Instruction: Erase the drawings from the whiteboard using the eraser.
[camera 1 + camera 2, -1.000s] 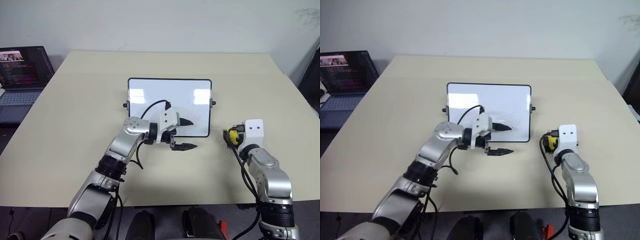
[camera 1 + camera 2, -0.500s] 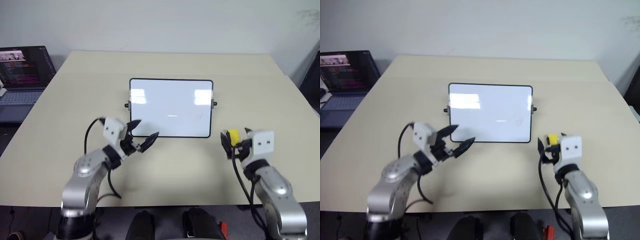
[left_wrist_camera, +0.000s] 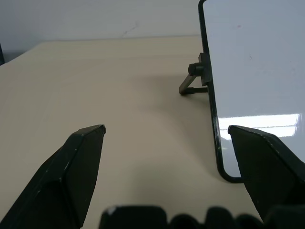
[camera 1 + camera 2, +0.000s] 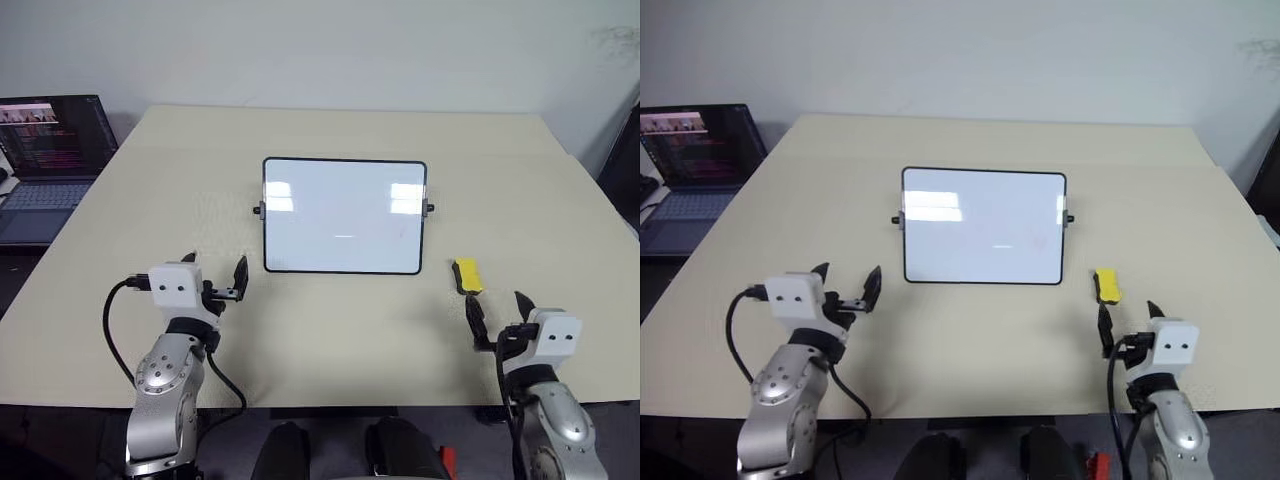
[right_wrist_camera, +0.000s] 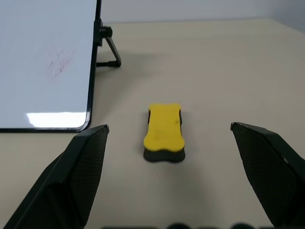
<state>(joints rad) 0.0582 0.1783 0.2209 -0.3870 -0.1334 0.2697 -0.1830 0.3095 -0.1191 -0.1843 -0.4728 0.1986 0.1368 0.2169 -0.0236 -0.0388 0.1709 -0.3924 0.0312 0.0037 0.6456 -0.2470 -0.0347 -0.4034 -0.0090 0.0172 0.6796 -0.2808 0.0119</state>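
Note:
The whiteboard [image 4: 345,215] stands propped in the middle of the table. Its surface is almost blank, with what is left of the drawings, a faint reddish smear [image 5: 58,64], near its right side. To the right of the board's lower right corner the yellow eraser [image 4: 466,275] lies flat on the table, dark side down, also seen as the eraser [image 5: 164,131]. My right gripper [image 4: 496,312] is open, just in front of the eraser and apart from it. Open as well, my left gripper [image 4: 216,272] sits off the board's lower left corner [image 3: 228,176], holding nothing.
An open laptop [image 4: 45,150] sits on a lower surface beyond the table's left edge. The board has black knobs and a small stand at its sides [image 3: 196,76]. A beige table [image 4: 330,330] runs close under both grippers at its front edge.
My left gripper swung off the board's lower edge, out to the left and back. My right gripper drew back from the eraser, which stays lying where it was.

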